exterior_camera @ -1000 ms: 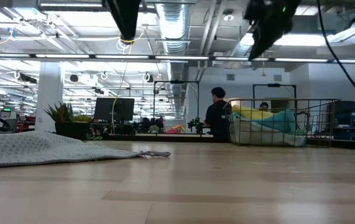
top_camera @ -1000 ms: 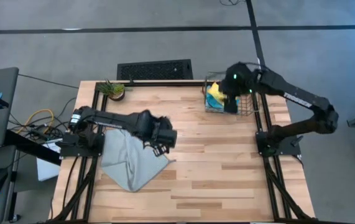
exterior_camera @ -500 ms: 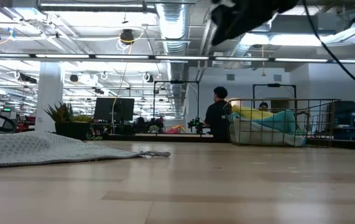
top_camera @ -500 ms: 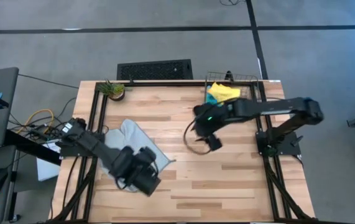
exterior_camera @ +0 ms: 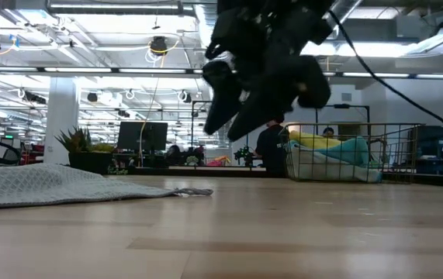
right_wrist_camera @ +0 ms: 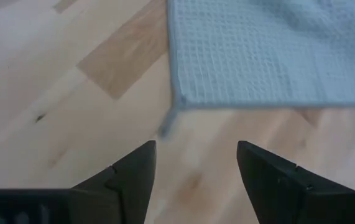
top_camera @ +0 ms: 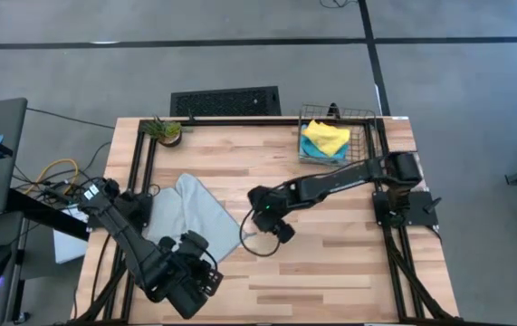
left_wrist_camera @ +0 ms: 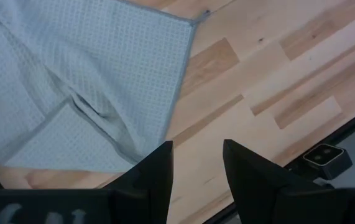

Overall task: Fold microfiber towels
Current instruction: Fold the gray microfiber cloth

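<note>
A pale grey microfiber towel (top_camera: 195, 215) lies spread on the wooden table's left half, one part folded over itself (left_wrist_camera: 71, 134). Its right corner (right_wrist_camera: 175, 104) points at the table's middle. My right gripper (top_camera: 274, 226) hangs open just right of that corner, above the wood (right_wrist_camera: 196, 152), slanting down (exterior_camera: 233, 108). My left gripper (top_camera: 195, 288) is open above the table's near left, by the towel's near edge (left_wrist_camera: 197, 152). A yellow towel (top_camera: 328, 136) and a cyan one (top_camera: 312, 148) lie in a wire basket (top_camera: 367, 145).
The wire basket stands at the far right (exterior_camera: 345, 151). A small potted plant (top_camera: 166, 131) sits at the far left corner. Bare wood (top_camera: 330, 263) stretches over the table's near right. A person (exterior_camera: 271, 143) shows in the room beyond the table.
My right gripper has left the basket and swung toward the table's middle and down, to the grey towel's right corner. My left gripper has gone from above the towel toward the near edge, rolling as it went. The towel has stayed flat.
</note>
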